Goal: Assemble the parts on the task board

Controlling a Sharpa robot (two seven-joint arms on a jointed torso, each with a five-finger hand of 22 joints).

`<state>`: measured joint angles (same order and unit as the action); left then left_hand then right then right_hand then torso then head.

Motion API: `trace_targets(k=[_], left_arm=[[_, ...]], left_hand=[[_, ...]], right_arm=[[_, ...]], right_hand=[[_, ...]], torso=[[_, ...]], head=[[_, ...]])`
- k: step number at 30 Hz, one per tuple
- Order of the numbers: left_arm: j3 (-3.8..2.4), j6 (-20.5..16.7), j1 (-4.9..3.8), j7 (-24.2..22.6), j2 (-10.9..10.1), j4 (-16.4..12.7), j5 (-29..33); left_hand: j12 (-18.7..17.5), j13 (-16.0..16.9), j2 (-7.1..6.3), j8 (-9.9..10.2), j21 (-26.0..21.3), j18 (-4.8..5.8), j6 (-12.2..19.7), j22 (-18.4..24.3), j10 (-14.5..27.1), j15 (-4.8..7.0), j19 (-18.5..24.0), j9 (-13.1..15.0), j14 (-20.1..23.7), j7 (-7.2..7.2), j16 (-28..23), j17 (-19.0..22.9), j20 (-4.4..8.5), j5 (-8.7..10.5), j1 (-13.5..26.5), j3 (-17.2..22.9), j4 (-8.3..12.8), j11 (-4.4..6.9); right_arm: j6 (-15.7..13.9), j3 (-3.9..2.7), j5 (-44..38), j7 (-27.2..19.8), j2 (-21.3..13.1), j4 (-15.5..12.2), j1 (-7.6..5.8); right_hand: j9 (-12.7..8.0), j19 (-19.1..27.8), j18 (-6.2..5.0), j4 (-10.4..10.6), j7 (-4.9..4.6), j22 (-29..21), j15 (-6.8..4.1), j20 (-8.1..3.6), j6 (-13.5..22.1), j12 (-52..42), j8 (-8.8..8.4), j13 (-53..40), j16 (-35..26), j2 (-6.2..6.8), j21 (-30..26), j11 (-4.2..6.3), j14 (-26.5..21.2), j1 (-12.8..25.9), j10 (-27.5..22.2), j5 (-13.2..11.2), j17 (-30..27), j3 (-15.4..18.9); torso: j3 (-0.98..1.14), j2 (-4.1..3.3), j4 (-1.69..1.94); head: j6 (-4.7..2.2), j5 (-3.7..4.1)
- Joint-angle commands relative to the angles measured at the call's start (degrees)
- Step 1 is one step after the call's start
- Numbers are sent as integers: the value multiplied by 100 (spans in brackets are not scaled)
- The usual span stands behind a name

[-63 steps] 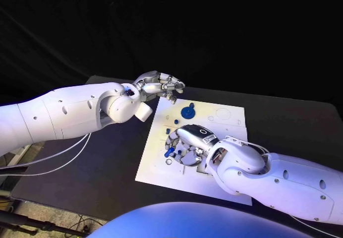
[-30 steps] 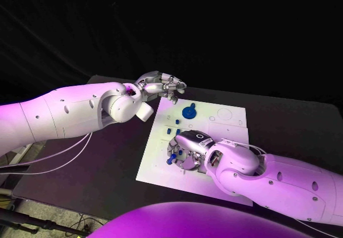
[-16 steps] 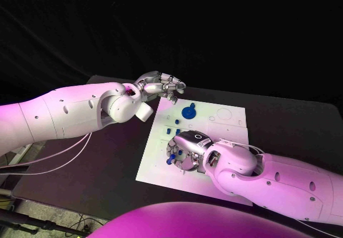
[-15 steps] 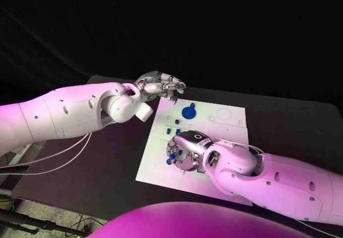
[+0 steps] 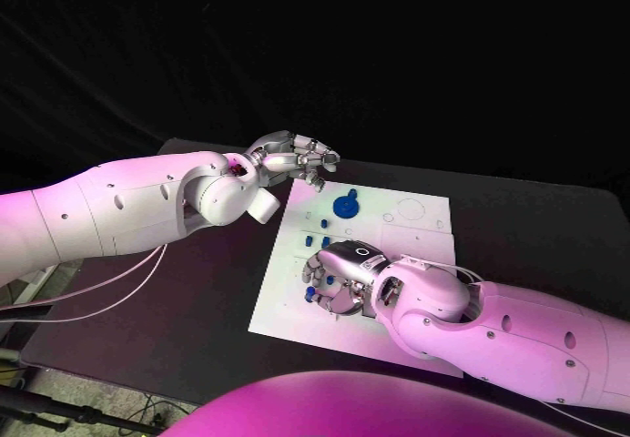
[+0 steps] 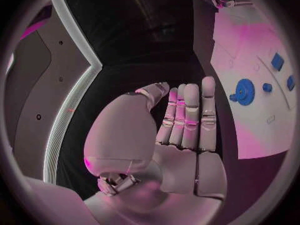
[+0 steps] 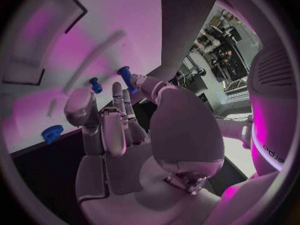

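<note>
A small blue peg point(image 7: 124, 75) is seen on the white board point(image 5: 291, 309), just beyond the fingertips of the right hand point(image 5: 344, 278), which is lowered over the board's near left part; nothing is gripped, its fingers loosely curled. The left hand point(image 5: 291, 156) is held empty well apart, beyond the far edge, past the blue gear point(image 5: 347, 205).
</note>
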<state>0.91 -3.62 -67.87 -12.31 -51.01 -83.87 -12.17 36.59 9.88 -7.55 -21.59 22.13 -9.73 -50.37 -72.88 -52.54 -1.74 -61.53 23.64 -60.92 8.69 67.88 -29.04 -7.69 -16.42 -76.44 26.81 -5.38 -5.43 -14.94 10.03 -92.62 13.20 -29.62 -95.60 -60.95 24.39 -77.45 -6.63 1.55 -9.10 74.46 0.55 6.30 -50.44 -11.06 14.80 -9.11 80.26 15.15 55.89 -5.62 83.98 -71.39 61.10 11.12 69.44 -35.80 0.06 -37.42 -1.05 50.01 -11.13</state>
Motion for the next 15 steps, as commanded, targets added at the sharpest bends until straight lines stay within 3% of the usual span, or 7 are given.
trace_targets(k=[1, 6, 11, 15], left_arm=[[-3, 89, -4, -28, 1, -19, 29], [-3, 79, -4, -29, -9, -18, 29], [-3, 77, -4, -26, -13, -19, 29], [-3, 76, -4, -25, -25, -19, 29]], left_hand=[[30, -4, 11, -38, -18, -57, 28, 4, 37, 9, -23, 5, 15, -4, -14, 1, -3, -33, 46, -13, -32, 3], [31, -4, 13, -42, -22, -57, 31, 5, 39, 9, -24, 9, 15, -5, -15, 1, -3, -36, 43, -12, -33, 4], [31, -4, 13, -42, -22, -57, 31, 5, 39, 9, -24, 9, 15, -5, -15, 1, -3, -36, 43, -12, -33, 4], [31, -4, 13, -42, -22, -57, 31, 5, 39, 9, -24, 9, 15, -5, -15, 1, -3, -36, 43, -12, -33, 4]], right_arm=[[-126, 2, -6, -43, -28, -29, 5], [-273, 3, 23, -89, -127, -148, 5], [-360, 2, 41, -95, -299, -318, -4], [-676, -12, 181, -175, -641, -579, -92]], right_hand=[[-42, 150, -64, -28, -12, -137, 53, 42, 151, 48, -78, 23, -111, 30, -310, -29, 58, 11, -243, 30, -165, 108], [-109, 365, -134, -60, -14, -314, 116, 109, 315, -55, -146, 24, -246, -53, -745, -94, -108, -67, -648, 41, -423, 519], [-112, 374, -139, -63, -17, -322, 117, 112, 307, -85, -140, 19, -258, -73, -768, -94, -121, -87, -659, 46, -448, 556], [-120, 324, -130, -64, -61, -287, 99, 104, 201, -266, -85, -20, -241, -125, -697, -73, -103, -141, -574, 210, -431, 604]], torso=[[4, 1, 0], [5, 1, -2], [6, 1, 4], [1, 5, -1]], head=[[-1, 9], [-1, 10], [-1, 29], [-1, 56]])
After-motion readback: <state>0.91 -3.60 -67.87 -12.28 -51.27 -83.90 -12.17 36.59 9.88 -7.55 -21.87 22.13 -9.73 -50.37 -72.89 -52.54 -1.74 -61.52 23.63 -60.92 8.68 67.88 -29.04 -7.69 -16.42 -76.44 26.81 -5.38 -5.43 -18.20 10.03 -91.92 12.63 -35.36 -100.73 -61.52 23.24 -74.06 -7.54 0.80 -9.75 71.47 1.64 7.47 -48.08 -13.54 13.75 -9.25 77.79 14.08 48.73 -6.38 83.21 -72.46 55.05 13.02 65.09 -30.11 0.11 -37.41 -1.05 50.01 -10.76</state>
